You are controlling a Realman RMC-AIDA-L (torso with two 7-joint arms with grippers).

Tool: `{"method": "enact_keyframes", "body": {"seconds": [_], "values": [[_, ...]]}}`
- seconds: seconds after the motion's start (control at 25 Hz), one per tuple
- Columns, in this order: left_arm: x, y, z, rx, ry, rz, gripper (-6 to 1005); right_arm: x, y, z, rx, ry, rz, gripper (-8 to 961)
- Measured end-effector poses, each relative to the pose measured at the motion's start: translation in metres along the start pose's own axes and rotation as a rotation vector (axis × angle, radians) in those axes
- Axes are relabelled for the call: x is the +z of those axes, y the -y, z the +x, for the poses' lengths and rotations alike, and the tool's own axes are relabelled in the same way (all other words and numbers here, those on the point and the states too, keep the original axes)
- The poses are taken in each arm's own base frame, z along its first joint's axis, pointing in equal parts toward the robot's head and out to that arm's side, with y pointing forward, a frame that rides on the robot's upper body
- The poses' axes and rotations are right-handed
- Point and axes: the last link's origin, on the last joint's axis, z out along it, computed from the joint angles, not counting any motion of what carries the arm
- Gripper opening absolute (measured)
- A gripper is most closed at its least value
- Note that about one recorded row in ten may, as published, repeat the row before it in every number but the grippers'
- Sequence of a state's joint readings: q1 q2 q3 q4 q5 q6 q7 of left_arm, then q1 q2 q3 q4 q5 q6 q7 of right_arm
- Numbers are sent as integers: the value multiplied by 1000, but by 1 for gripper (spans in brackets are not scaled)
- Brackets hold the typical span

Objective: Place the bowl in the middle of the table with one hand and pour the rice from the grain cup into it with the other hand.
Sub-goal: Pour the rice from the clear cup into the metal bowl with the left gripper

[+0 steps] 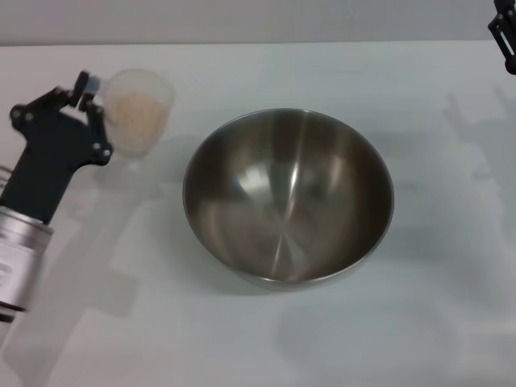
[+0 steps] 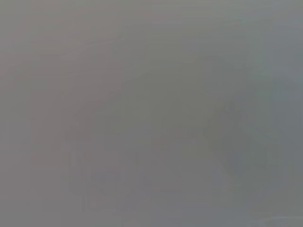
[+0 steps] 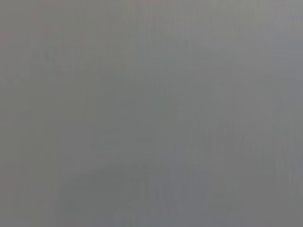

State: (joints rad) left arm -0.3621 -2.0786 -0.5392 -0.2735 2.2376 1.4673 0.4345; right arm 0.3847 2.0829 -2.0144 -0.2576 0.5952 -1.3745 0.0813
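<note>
The bowl (image 1: 288, 197), wide and shiny steel, stands upright and empty in the middle of the white table (image 1: 266, 339). At the far left is the grain cup (image 1: 139, 110), clear plastic, with pale rice (image 1: 134, 113) inside. My left gripper (image 1: 89, 95) reaches up from the lower left, and its black fingers close on the cup's side by the small handle. The cup hangs well above the table. Only a black tip of my right gripper (image 1: 503, 36) shows at the top right corner, well away from the bowl. Both wrist views are plain grey.
The left arm's silver forearm (image 1: 20, 250) lies over the table's left edge. The table's far edge (image 1: 258, 43) runs along the top of the head view. White tabletop surrounds the bowl on all sides.
</note>
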Motion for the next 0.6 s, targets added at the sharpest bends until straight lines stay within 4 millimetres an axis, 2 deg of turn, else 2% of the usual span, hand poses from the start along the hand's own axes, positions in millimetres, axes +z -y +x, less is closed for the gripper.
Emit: {"method": "enact_keyframes", "body": {"seconds": [0.04, 0.12, 0.16, 0.24, 0.32, 0.36, 0.44, 0.48, 0.6], "values": [[3, -1, 4, 70, -26, -6, 33, 0, 0, 0, -1, 1, -1, 816], [3, -1, 4, 70, -26, -6, 33, 2, 0, -1, -3, 3, -2, 816], [9, -8, 14, 263, -102, -38, 33, 2, 0, -1, -4, 4, -2, 816], [15, -17, 22, 471, -165, -72, 34, 3, 0, -1, -4, 6, -3, 816], [16, -20, 23, 529, -178, -79, 34, 3, 0, -1, -3, 8, -3, 816], [18, -26, 26, 669, -218, -102, 34, 3, 0, -2, -3, 8, -2, 816], [20, -33, 29, 788, -259, -124, 32, 4, 1, -2, -4, 10, 2, 816], [21, -39, 31, 900, -296, -136, 31, 4, 2, -2, -4, 11, 6, 816], [22, -42, 32, 968, -314, -137, 29, 4, 2, -2, -4, 12, 7, 816]]}}
